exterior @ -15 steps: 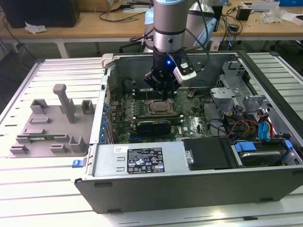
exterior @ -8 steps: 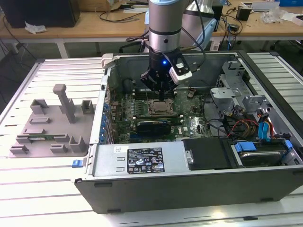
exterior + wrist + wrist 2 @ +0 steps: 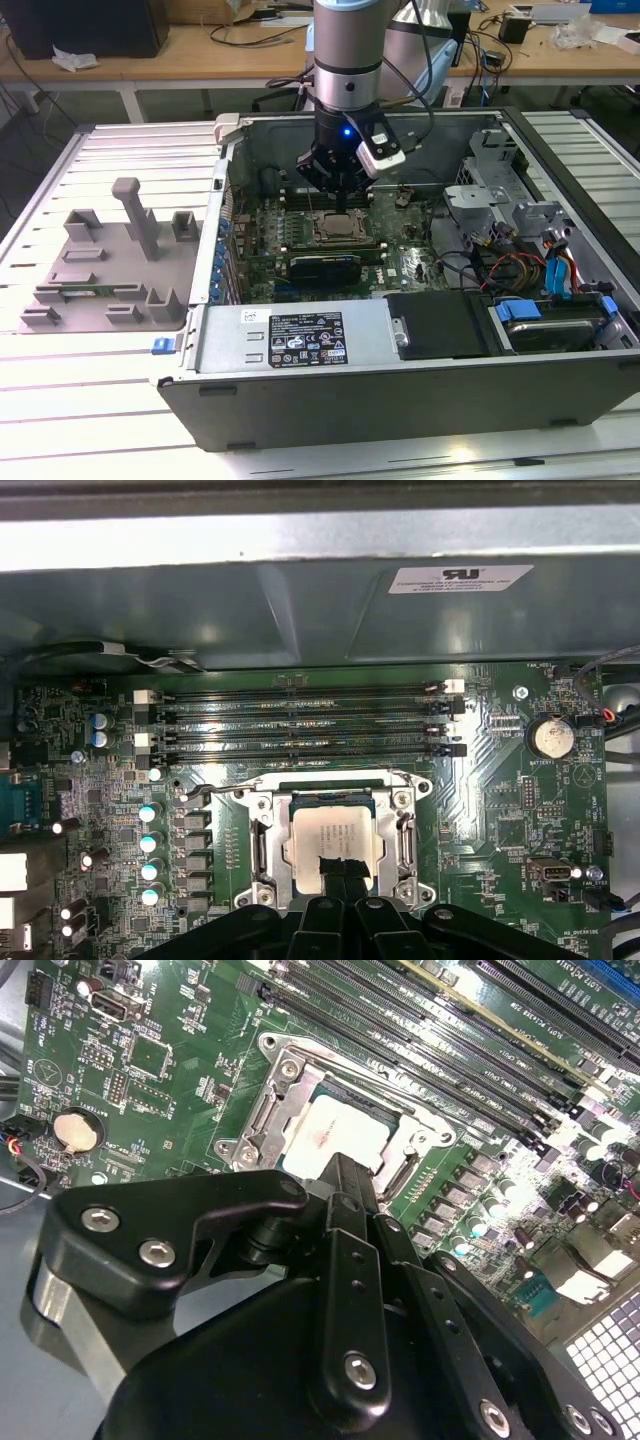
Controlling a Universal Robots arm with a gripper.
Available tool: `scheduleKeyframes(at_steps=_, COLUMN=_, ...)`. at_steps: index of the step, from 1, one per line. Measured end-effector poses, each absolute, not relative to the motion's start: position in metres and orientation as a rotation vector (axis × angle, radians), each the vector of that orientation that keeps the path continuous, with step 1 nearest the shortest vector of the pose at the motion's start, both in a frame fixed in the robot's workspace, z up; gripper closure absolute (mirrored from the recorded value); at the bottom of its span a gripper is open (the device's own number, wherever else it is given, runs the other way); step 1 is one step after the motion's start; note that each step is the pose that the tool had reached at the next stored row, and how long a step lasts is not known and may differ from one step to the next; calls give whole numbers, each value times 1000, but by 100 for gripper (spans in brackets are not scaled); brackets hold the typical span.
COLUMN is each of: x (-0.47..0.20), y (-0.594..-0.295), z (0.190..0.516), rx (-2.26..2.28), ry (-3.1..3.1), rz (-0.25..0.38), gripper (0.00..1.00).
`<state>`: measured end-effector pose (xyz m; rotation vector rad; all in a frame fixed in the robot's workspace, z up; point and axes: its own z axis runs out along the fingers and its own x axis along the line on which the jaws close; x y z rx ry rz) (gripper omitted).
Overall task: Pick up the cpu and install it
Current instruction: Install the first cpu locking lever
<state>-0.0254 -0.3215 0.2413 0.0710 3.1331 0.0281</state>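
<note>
The cpu [image 3: 338, 228] is a pale silver square lying flat in the open socket frame [image 3: 262, 845] on the green motherboard inside the computer case [image 3: 400, 390]. It shows in both wrist views, the cpu [image 3: 335, 1130] and the cpu [image 3: 330, 835]. My gripper [image 3: 340, 195] hangs straight above it inside the case. Its black fingers come together to a narrow tip, the gripper [image 3: 340, 865] over one edge of the chip, the gripper [image 3: 345, 1165] likewise. The tip hides that edge, and I cannot tell whether it touches the chip.
Memory slots [image 3: 300, 720] run beside the socket, and a long black card [image 3: 325, 265] lies on its other side. A coin battery [image 3: 550, 737] sits on the board. Cables and drive bays [image 3: 540, 270] are at the exterior view's right, a grey fixture tray [image 3: 110, 260] at its left.
</note>
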Motion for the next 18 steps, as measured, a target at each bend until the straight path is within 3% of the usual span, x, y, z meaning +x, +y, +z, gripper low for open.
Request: scheduleKeyframes(at_steps=18, x=-31, y=-322, z=249, rx=71, ry=3133, rz=28, gripper=89)
